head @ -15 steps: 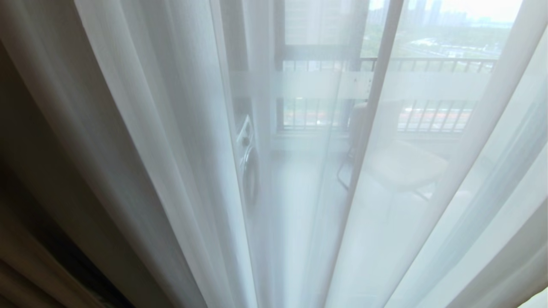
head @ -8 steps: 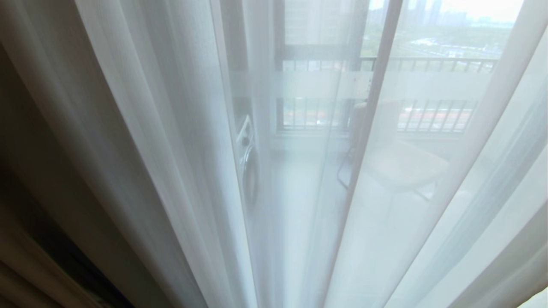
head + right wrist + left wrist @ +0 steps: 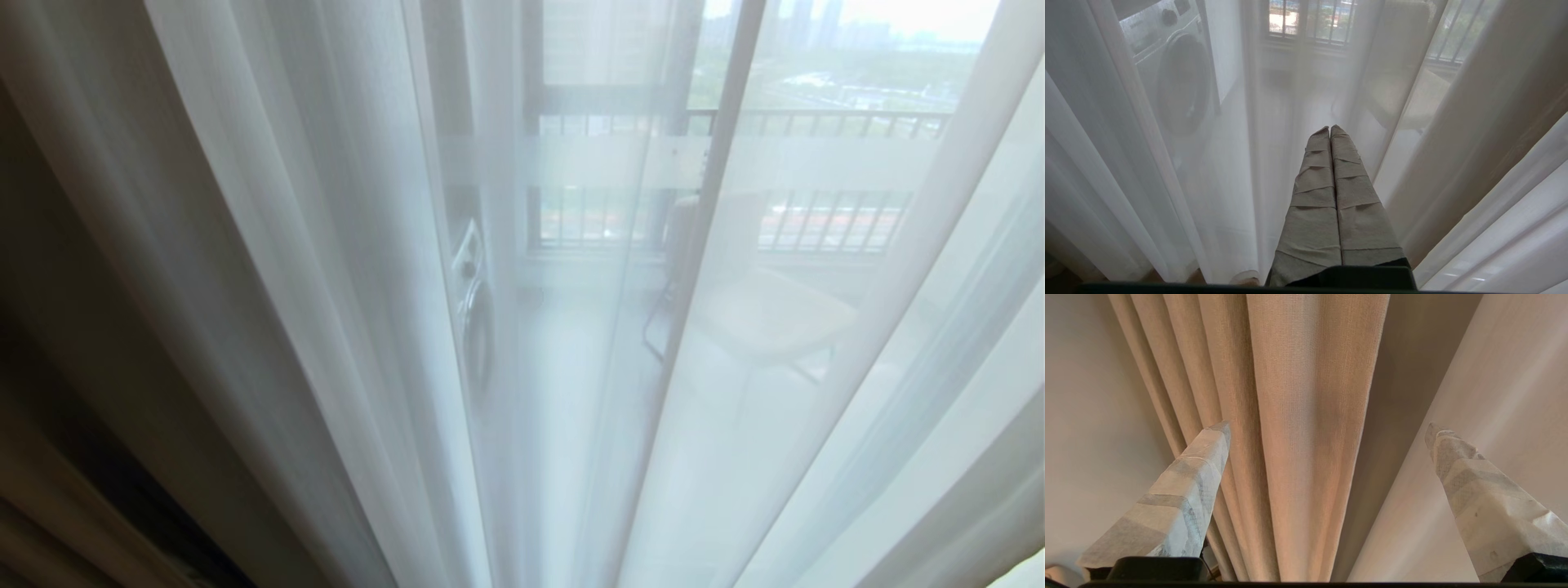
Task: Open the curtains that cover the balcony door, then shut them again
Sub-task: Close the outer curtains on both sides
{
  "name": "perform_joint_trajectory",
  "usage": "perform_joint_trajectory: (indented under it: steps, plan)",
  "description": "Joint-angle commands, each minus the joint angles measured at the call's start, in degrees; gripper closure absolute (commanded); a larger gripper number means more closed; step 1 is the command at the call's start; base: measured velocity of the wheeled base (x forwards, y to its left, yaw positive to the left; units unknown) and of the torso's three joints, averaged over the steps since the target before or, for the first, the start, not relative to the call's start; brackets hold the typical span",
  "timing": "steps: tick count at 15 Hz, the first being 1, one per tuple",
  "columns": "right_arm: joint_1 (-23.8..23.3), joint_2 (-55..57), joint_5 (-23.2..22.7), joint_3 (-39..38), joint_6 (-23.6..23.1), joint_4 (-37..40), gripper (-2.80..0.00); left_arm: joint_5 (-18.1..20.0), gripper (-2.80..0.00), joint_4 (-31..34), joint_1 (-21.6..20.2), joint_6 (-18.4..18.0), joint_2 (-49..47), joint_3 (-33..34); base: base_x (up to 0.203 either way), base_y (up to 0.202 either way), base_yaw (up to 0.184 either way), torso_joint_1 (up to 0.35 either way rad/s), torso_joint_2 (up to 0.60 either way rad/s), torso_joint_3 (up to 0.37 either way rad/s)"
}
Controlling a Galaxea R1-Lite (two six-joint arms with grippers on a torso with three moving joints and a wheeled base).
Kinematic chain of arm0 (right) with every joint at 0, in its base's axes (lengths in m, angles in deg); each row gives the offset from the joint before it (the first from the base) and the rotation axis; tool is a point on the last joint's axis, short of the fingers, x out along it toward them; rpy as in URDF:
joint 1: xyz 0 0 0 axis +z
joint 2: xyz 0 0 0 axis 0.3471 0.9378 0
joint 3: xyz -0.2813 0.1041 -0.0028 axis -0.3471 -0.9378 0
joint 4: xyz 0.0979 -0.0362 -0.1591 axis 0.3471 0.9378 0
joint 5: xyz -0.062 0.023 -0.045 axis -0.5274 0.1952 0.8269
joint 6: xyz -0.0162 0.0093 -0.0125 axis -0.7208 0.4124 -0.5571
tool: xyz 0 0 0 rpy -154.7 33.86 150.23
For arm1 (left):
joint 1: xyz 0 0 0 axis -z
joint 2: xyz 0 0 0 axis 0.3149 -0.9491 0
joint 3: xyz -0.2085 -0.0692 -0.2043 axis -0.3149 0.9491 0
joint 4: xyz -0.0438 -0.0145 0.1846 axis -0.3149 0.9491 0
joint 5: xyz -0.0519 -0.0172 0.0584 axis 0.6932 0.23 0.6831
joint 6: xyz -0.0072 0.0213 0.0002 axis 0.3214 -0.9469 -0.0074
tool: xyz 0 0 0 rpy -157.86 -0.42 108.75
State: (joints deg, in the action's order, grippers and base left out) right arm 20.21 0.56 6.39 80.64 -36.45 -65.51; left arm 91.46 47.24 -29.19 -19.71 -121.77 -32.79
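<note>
White sheers fill almost the whole head view, hanging in long folds across the glass, with a darker strip of the heavy drape's edge at the lower left corner. Through the thin cloth the balcony door shows as a dark upright frame bar crossed by a pale frosted band. Behind the door stand a washing machine on the left, a pale chair on the right, and a barred railing at the back with city and trees beyond.

In the left wrist view the beige drapes hang gathered in deep pleats, a plain wall on one side of them and a pale sheet of curtain on the other. The left gripper points straight at these pleats with its taped fingers spread wide; the broadest pleat lies in line with the gap between the tips but behind them, and nothing is gripped. Whether a finger brushes the cloth cannot be told.

The right gripper sits low in front of the sheers, its two wrapped fingers pressed flat together with nothing between them. It points at the sheer cloth, with the washing machine seen faintly to one side and the chair to the other.
</note>
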Motion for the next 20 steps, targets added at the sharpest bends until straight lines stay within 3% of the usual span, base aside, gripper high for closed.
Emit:
perform_joint_trajectory:
  steps: [1,12,20]
  plan:
    - [0.0,0.0,0.0,0.0,0.0,-0.1,0.0,0.0,-2.8,-0.1,0.3,0.0,-0.4,-0.3,0.0,0.0,0.0,0.0,0.0,0.0]
    - [0.0,0.0,0.0,0.0,0.0,0.0,0.0,-0.5,-2.8,-10.1,1.3,0.1,-11.9,-8.6,0.0,0.0,0.0,0.0,0.0,0.0]
    - [0.0,0.0,0.0,0.0,0.0,0.0,0.0,-0.3,-2.8,-10.8,1.4,0.5,-19.0,-15.3,0.0,0.0,0.0,0.0,0.0,0.0]
